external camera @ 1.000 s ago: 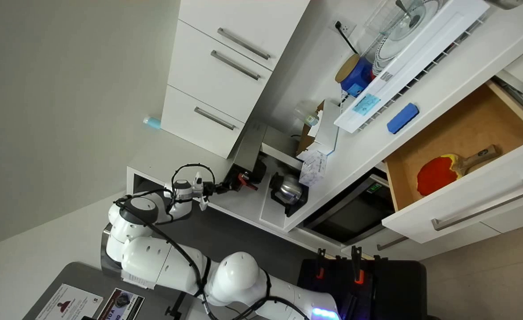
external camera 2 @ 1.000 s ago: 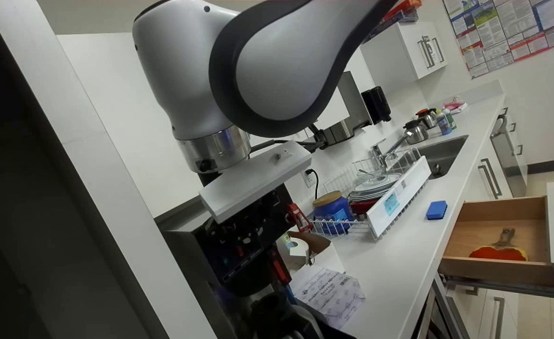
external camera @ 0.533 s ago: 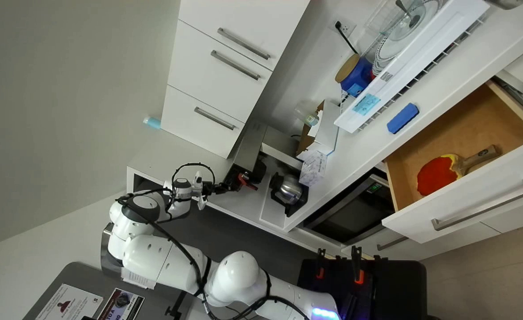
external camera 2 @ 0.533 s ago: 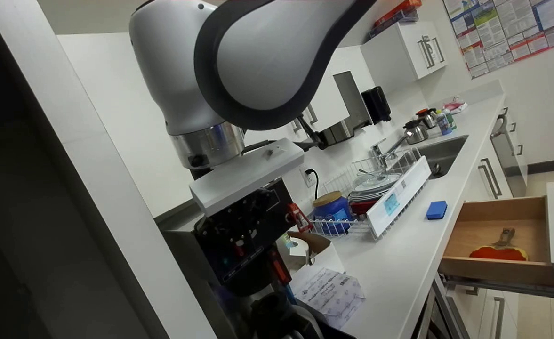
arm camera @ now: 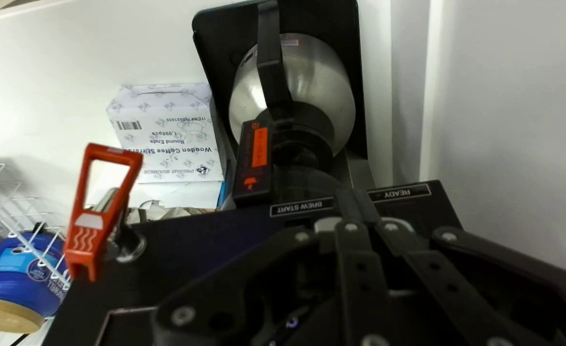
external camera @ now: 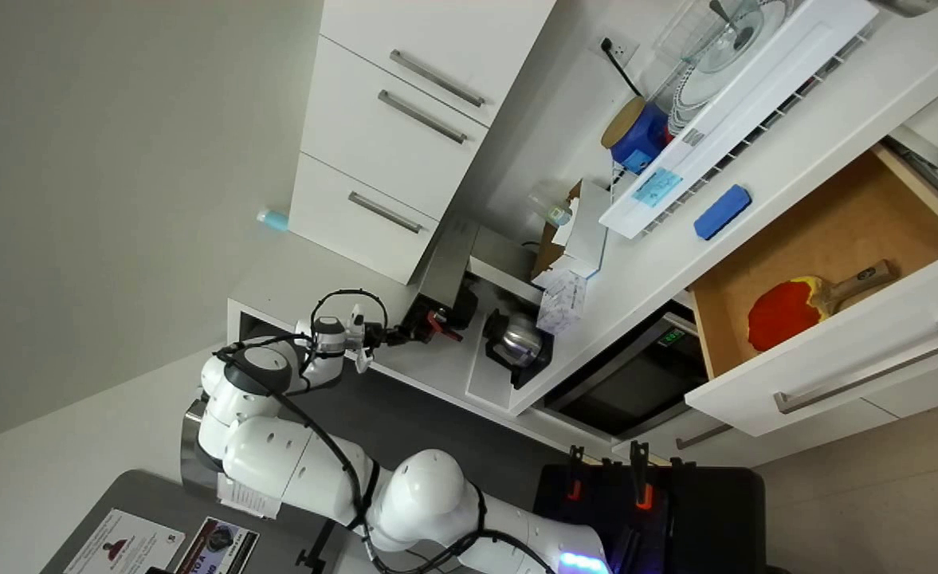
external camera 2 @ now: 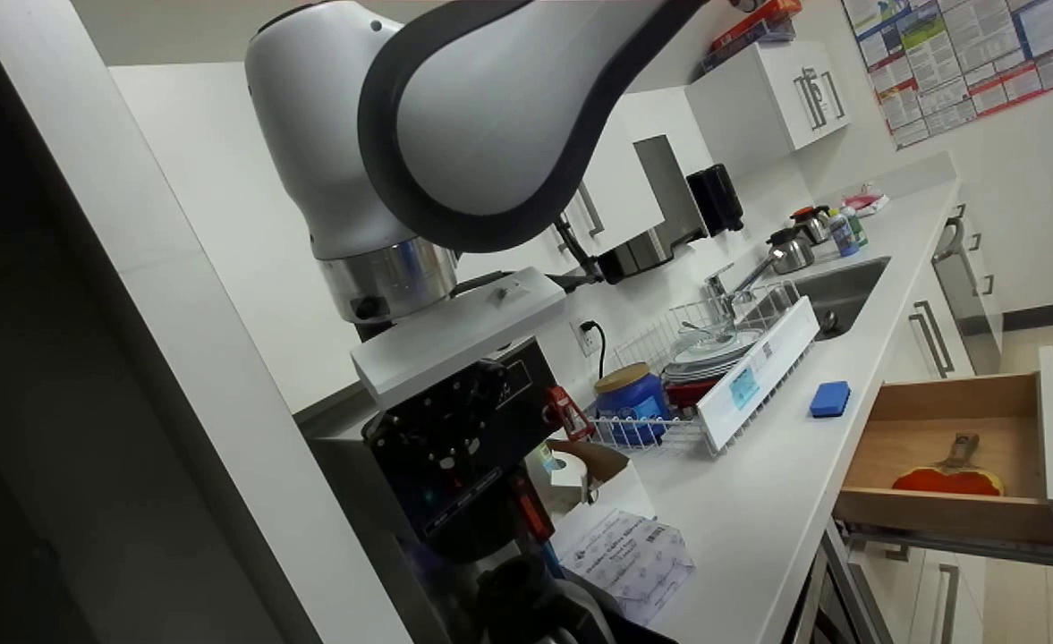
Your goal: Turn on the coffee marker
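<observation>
The coffee maker stands on the counter, a steel body with a dark front panel labelled BREW START and READY. My gripper is shut, with the fingertips together and nothing between them. It is at the panel, over the gap between the two labels; whether it touches cannot be told. Pale, rounded edges of a part show on both sides behind the fingers. In an exterior view the gripper is close to the machine's front. A steel carafe sits below the brew basket, whose handle has an orange label.
A red tap lever sticks out from the panel. A stirrer box stands beside the machine. A dish rack, blue jar, blue sponge and open drawer are further along. A wall is on the machine's other side.
The wrist and arm links have shifted slightly to the left in an exterior view. The gripper stays at the panel. The counter objects have not moved.
</observation>
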### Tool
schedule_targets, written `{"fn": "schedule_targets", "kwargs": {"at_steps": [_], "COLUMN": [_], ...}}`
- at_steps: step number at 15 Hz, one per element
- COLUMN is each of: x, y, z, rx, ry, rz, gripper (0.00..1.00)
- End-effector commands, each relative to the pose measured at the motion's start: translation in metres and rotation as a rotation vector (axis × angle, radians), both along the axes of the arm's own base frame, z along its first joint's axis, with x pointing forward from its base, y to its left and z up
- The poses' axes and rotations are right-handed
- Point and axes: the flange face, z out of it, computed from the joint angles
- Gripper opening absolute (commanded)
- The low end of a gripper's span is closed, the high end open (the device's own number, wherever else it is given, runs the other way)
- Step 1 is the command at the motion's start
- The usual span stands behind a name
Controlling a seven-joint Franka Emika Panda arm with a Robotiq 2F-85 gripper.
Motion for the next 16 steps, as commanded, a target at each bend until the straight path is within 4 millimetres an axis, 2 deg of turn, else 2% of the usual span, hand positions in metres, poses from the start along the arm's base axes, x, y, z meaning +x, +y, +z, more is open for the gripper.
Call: {"fn": "schedule_targets", "kwargs": {"at_steps": [1, 7, 16], "x": [0.0075, 0.0113, 0.0061], "y": [0.0069, 0.0096, 0.0095], "z": [0.0028, 0.0022, 0.0024], "rx": [0.017, 0.003, -0.043], "ry": [0.019, -0.023, -0.070], "rz": [0.024, 0.025, 0.039], "gripper": [0.00, 0.00, 0.00]}}
